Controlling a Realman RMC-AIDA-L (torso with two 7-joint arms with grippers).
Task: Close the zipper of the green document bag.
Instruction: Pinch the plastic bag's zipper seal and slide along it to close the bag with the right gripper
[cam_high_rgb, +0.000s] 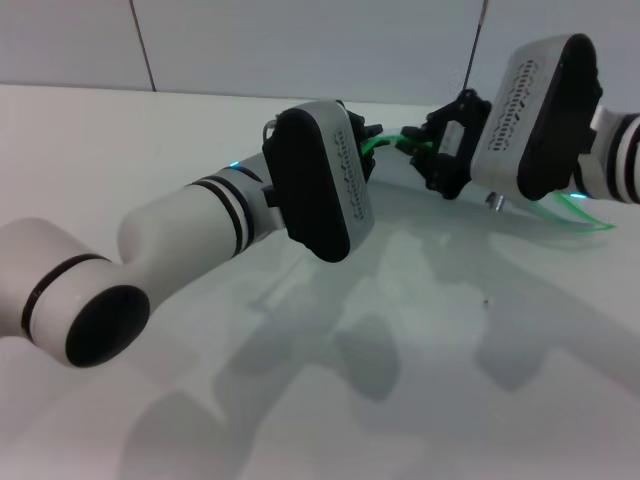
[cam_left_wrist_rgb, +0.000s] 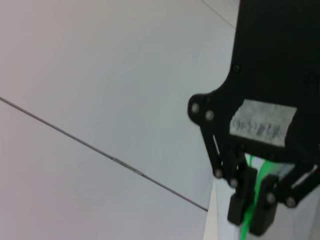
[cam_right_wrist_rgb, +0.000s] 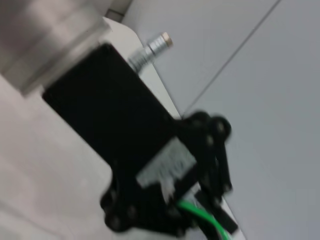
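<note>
Both arms are raised above the white table (cam_high_rgb: 300, 400) and meet at the back. The zipper (cam_high_rgb: 385, 143) shows as a thin bright green strip stretched between the two grippers. My left gripper (cam_high_rgb: 366, 138) is shut on one end of this stretch, and the left wrist view shows it (cam_right_wrist_rgb: 212, 220) gripping the green strip (cam_right_wrist_rgb: 200, 212). My right gripper (cam_high_rgb: 428, 152) is shut on the other end, and the right wrist view shows its black fingers (cam_left_wrist_rgb: 236, 210) clamped on the strip (cam_left_wrist_rgb: 250, 212). The green document bag (cam_high_rgb: 585, 222) trails behind the right arm, mostly hidden. I cannot make out the slider.
A grey panelled wall (cam_high_rgb: 300, 40) rises behind the table's back edge. The arms cast shadows on the table surface below them.
</note>
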